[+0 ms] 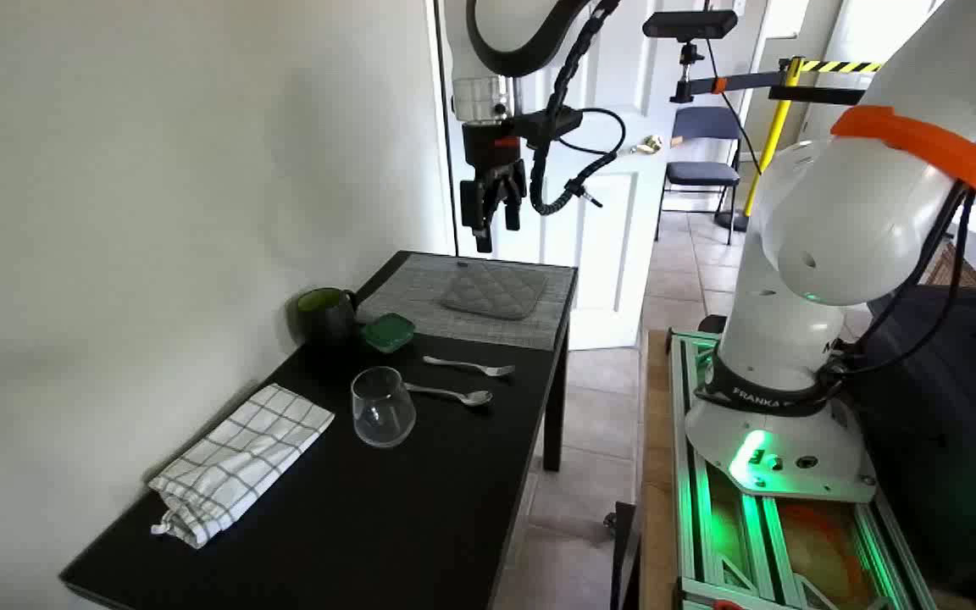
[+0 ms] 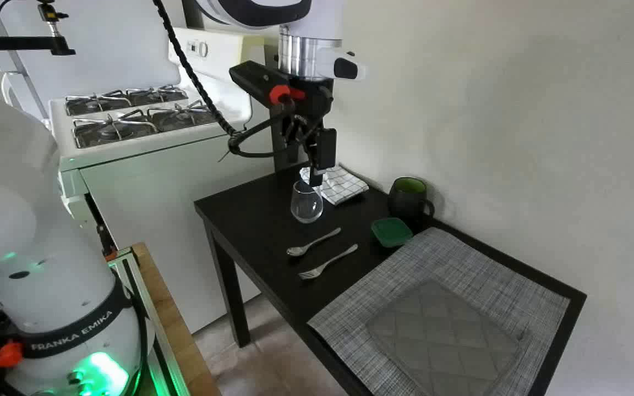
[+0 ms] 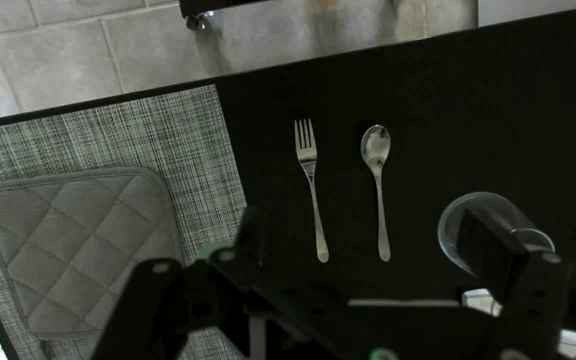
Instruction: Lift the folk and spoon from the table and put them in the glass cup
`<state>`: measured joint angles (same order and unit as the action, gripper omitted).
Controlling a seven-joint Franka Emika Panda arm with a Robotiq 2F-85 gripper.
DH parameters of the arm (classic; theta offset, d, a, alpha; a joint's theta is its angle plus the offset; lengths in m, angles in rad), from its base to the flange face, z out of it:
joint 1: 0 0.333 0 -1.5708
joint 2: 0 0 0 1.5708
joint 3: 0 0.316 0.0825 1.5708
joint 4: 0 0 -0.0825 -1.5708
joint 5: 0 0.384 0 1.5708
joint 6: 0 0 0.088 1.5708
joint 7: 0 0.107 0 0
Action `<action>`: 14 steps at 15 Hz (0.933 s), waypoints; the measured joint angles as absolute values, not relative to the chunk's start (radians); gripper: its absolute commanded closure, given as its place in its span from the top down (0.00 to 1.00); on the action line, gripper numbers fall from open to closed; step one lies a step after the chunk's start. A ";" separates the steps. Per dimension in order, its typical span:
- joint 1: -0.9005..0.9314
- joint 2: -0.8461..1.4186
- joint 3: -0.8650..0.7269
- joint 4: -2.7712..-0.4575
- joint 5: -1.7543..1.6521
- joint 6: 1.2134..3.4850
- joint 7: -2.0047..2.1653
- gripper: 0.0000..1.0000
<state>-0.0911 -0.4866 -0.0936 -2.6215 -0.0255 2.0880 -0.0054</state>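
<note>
The silvery fork [image 1: 464,365] and the silvery spoon [image 1: 446,393] lie side by side, apart, on the black table [image 1: 386,525]. Both also show in an exterior view, the fork [image 2: 331,262] nearer the placemat and the spoon [image 2: 315,242] nearer the glass. The clear glass cup [image 1: 383,415] stands upright beside the spoon; it also shows in an exterior view [image 2: 306,206]. My gripper [image 1: 498,237] hangs well above the table, open and empty. In the wrist view its fingers are wide apart [image 3: 368,240]; fork [image 3: 315,200] and spoon [image 3: 380,195] lie below between them. One finger partly hides the glass [image 3: 449,235].
A dark mug [image 1: 325,322], green inside, and a small green container [image 1: 388,332] stand by the wall. A grey placemat [image 2: 493,275] with a quilted pad [image 2: 443,335] covers one table end. A checked cloth [image 1: 242,453] lies along the wall beyond the glass.
</note>
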 measured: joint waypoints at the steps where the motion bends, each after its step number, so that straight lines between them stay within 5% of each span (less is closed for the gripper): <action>1: -0.091 -0.487 -0.094 -2.622 -0.026 2.088 -0.005 1.00; 14: -0.099 -0.404 -0.089 -2.621 -0.031 2.170 0.036 1.00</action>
